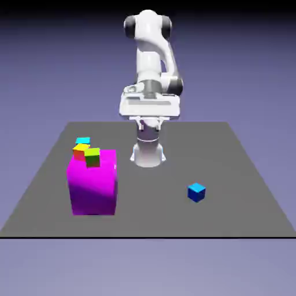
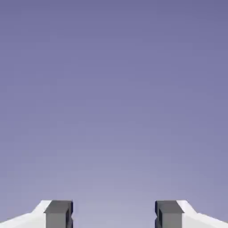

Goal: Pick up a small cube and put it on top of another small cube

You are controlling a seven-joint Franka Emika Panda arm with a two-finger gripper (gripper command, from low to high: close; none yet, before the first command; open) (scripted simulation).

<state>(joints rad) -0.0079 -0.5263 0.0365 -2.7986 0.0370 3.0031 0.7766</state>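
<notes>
Bright blue small cube [image 1: 196, 192] alone on the dark grey bench [image 1: 243, 173], toward the exterior view's right, resting flat with one corner turned toward the camera, touching nothing. Well apart from the large magenta block [image 1: 92, 182] on the exterior view's left. Green cube [image 1: 92, 156] on the block's top near its far edge; just behind it a red-and-yellow cube [image 1: 80, 150], and behind that a paler cyan cube [image 1: 83, 140], whether on the block or on the bench beyond, impossible to tell. White arm [image 1: 151, 63] upright at the bench's far edge, folded high, hand held level above the base, well clear of every cube. Pincer [image 2: 114, 213] open in the hand view: two grey fingertips [image 2: 59, 213] at the bottom edge, widely parted, nothing between them. Only plain blue-violet backdrop ahead of the fingers, no bench or cube visible in that view. Pincer itself distinguishable below the hand in the exterior view.
</notes>
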